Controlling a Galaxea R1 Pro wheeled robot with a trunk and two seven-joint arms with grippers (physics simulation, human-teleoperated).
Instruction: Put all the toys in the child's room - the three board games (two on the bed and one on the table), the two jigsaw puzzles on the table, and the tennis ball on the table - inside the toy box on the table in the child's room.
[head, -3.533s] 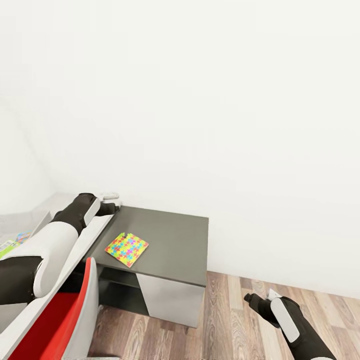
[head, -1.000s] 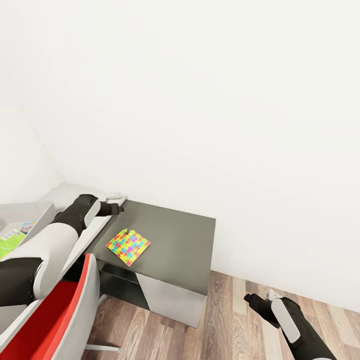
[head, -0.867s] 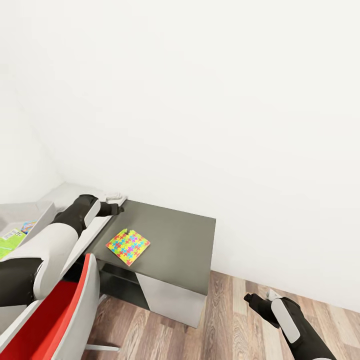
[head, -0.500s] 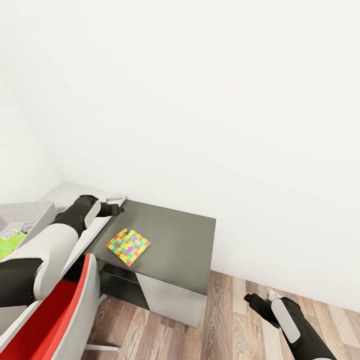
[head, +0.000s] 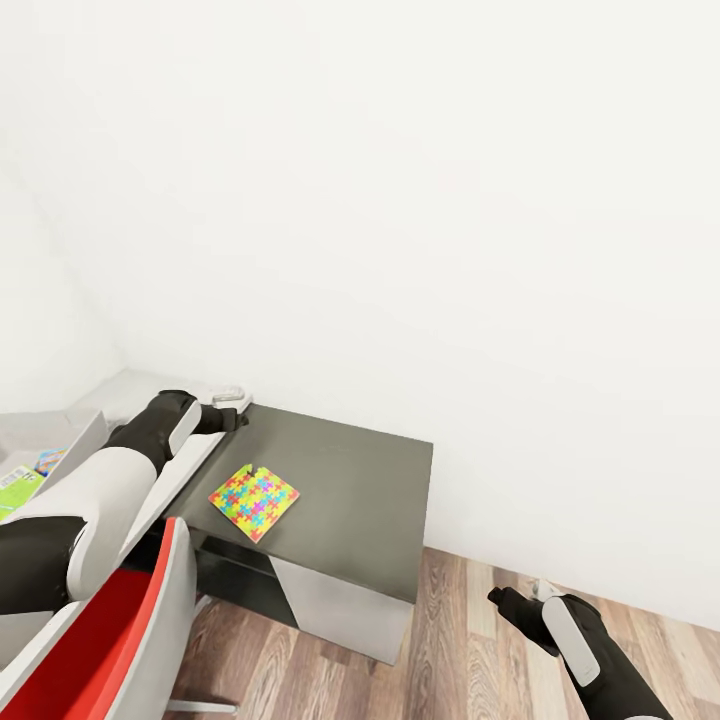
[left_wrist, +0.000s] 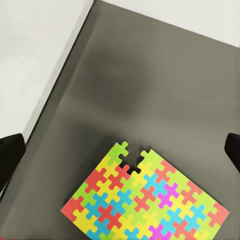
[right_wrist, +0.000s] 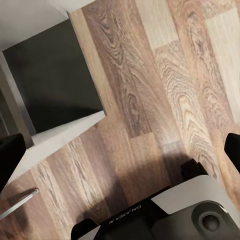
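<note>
Head view: I see one flat multicoloured jigsaw puzzle square (head: 254, 501) lying on the dark grey side desk (head: 360, 490), at about 8 o'clock of its top. My left gripper (head: 232, 407) hovers over the desk's far corner, fingertips spread wide, nothing held. My right gripper (head: 503, 600) hangs over the wood-plank floor (head: 470, 640), spread and empty. A green printed box (head: 15, 487) is cut off at 9 o'clock.

Head view: we look forward and down from above both arms at the dark side desk (head: 340, 490) and wall | Left wrist view: we face down, close over the jigsaw puzzle (left_wrist: 145, 200), shared with the head view | Right wrist view: we face down at the wood floor (right_wrist: 165, 100) and a desk corner.
</note>
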